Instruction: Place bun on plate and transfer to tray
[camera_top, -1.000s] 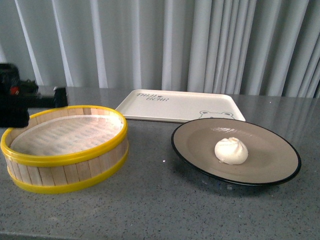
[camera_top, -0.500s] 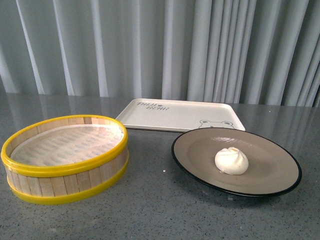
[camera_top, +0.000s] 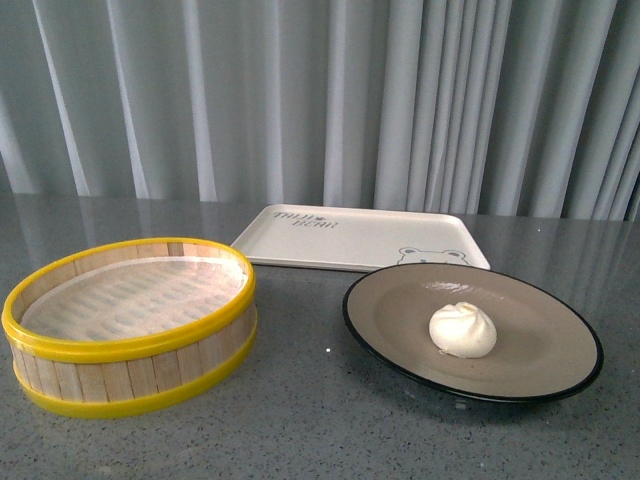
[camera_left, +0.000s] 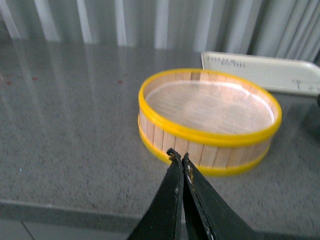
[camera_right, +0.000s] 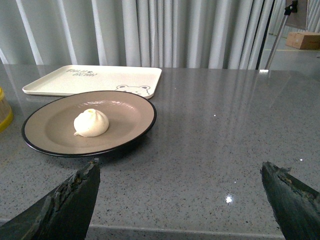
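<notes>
The white pleated bun (camera_top: 463, 330) lies on the brown, black-rimmed plate (camera_top: 400, 290) at the right of the grey table. It also shows in the right wrist view (camera_right: 91, 122) on the plate (camera_right: 50, 130). The cream tray (camera_top: 350, 215) with the bear drawing lies behind the plate, empty; it also shows in the right wrist view (camera_right: 95, 80) and the left wrist view (camera_left: 270, 72). My left gripper (camera_left: 179, 156) is shut and empty, near the table's front edge before the steamer basket. My right gripper (camera_right: 180, 170) is open wide and empty, in front of the plate. Neither arm shows in the front view.
A yellow-rimmed wooden steamer basket (camera_top: 130, 320) stands at the left, empty, with a paper liner; it also shows in the left wrist view (camera_left: 210, 120). A grey curtain hangs behind the table. The table's front edge runs close below both grippers.
The left arm, seen at the far left over the basket's rim a second ago, has left the front view. The bun, plate, tray and basket have not moved.
</notes>
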